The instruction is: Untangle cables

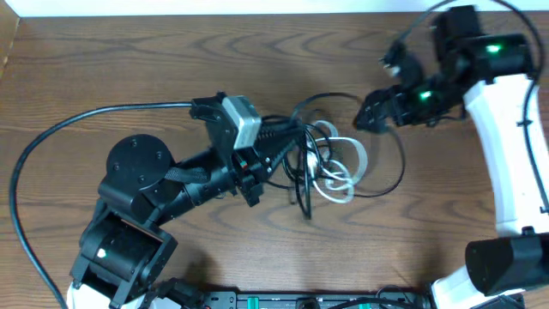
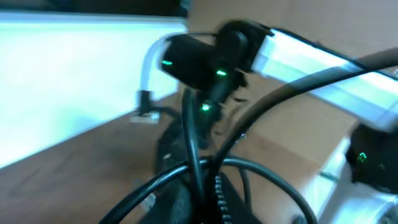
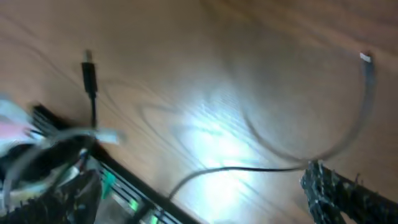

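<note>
The cables (image 1: 330, 159) hang in a tangle high above mid-table: black loops with one white cord (image 1: 341, 176) wound through them. My left gripper (image 1: 279, 154) reaches into the tangle from the left. In the left wrist view its jaws (image 2: 202, 199) are shut on black cable strands (image 2: 193, 137) that rise from them. My right gripper (image 1: 371, 113) hovers at the tangle's right edge and looks open. In the blurred right wrist view both fingers show, with a thin black cable (image 3: 236, 169) running up to the right one's tip. A black plug end (image 3: 89, 74) hangs at the left.
A thick black arm wire (image 1: 51, 146) arcs over the left of the table. A black strip with green lights (image 1: 300, 300) lies along the front edge. The right arm's white base (image 1: 515, 163) stands at the right. The table (image 1: 171, 60) is wood.
</note>
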Motion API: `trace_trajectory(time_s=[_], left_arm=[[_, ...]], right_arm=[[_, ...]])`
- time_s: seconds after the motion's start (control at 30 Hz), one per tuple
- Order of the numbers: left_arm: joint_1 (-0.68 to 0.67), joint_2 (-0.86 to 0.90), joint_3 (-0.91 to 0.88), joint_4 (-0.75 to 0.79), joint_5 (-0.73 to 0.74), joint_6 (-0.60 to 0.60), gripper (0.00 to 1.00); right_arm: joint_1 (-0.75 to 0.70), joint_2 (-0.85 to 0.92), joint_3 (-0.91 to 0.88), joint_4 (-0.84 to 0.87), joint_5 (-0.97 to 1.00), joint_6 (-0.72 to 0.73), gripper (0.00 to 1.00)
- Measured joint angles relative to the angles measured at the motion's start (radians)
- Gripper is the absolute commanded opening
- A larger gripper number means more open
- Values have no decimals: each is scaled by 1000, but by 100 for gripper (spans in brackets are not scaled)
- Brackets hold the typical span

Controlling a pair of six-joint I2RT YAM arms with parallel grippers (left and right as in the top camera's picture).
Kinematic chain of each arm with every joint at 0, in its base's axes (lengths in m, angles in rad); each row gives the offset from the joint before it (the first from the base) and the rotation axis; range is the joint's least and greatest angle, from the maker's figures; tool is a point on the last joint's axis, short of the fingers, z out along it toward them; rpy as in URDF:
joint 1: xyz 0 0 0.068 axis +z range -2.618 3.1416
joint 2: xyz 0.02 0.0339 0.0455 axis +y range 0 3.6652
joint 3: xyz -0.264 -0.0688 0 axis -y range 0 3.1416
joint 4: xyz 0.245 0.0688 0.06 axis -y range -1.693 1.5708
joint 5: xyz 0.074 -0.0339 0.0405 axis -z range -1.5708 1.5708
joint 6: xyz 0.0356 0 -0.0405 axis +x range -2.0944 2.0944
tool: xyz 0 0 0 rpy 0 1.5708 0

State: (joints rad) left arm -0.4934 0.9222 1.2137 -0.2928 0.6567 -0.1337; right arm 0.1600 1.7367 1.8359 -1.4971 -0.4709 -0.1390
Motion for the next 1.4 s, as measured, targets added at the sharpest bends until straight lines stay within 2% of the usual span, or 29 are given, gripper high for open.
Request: trace_trajectory(time_s=[0.13, 0.2, 0.37, 0.57, 0.7, 0.83, 0.97, 1.27, 1.4], left_arm=[[18, 34, 10, -194, -39, -3, 70], [34, 68, 10, -288, -70, -3, 79], [49, 154, 10, -398, -114, 0, 80], [49, 162, 10, -504, -122, 0, 80], [48, 158, 10, -621, -128, 0, 80], [48, 149, 10, -685, -132, 0, 80], [48, 122, 10, -689, -159, 3, 80], [48, 11, 10, -742, -216, 32, 80], [48, -26, 10, -769, -219, 55, 80]], right_arm=[[92, 0, 0, -36, 145, 37, 99], [132, 0, 0, -50, 195, 55, 99], [204, 0, 0, -47, 295, 113, 99], [231, 0, 0, -72, 469, 233, 99], [244, 0, 0, -155, 411, 222, 99], [318, 0, -20, -196, 308, 220, 99], [432, 0, -123, -180, 282, 233, 99], [634, -1, -409, 41, 399, 271, 99], [721, -1, -489, 79, 416, 249, 99]])
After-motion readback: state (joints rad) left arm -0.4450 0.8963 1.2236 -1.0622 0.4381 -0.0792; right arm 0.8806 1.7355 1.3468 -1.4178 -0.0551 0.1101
